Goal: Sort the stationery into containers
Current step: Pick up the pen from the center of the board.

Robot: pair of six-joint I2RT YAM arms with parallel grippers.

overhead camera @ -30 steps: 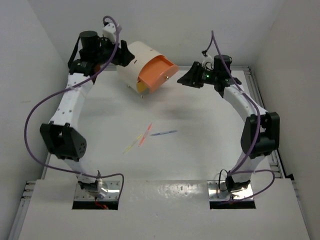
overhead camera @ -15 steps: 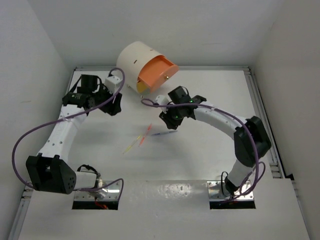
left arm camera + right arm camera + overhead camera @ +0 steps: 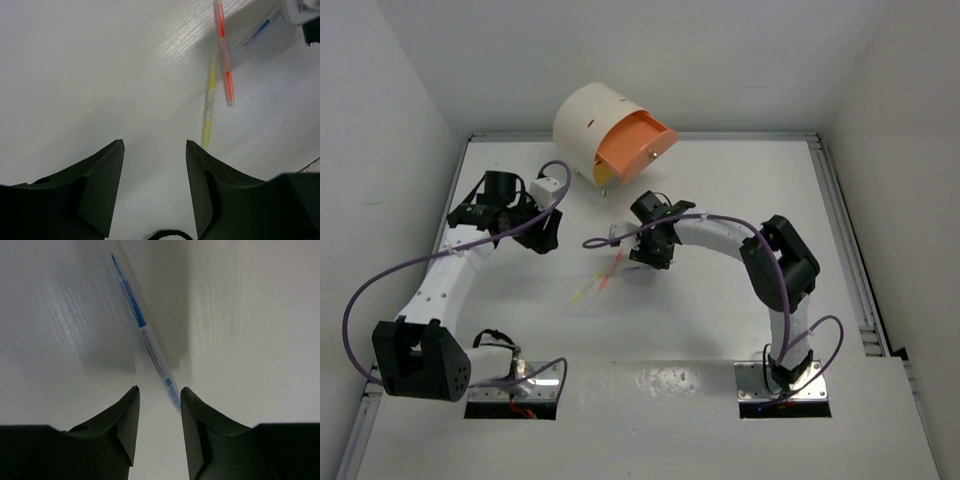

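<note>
Lying before the one cabinet (image 3: 582, 125), its orange drawer (image 3: 632, 145) pulled out, three are counted: orange pen (image 3: 224, 55), yellow pen (image 3: 209, 102), blue pen (image 3: 145, 332). Left gripper (image 3: 154, 145) and right gripper (image 3: 159, 390) are parted, the latter perhaps straddling the blue pen; white table (image 3: 720, 320), white walls (image 3: 720, 60).

The white left arm (image 3: 445, 275) is arching up the left side of the overhead frame, its black two-finger left gripper (image 3: 544, 230) pointing downward, jaws standing well apart. The white right arm (image 3: 720, 230) is curling toward frame centre, its black right gripper (image 3: 652, 252) hanging low, jaws narrowly parted.

Pens: three, namely yellow pen (image 3: 209, 100), red-orange pen (image 3: 224, 55), blue pen (image 3: 145, 340)
Cabinet (image 3: 582, 122): one
Open drawer (image 3: 632, 145): one
</note>
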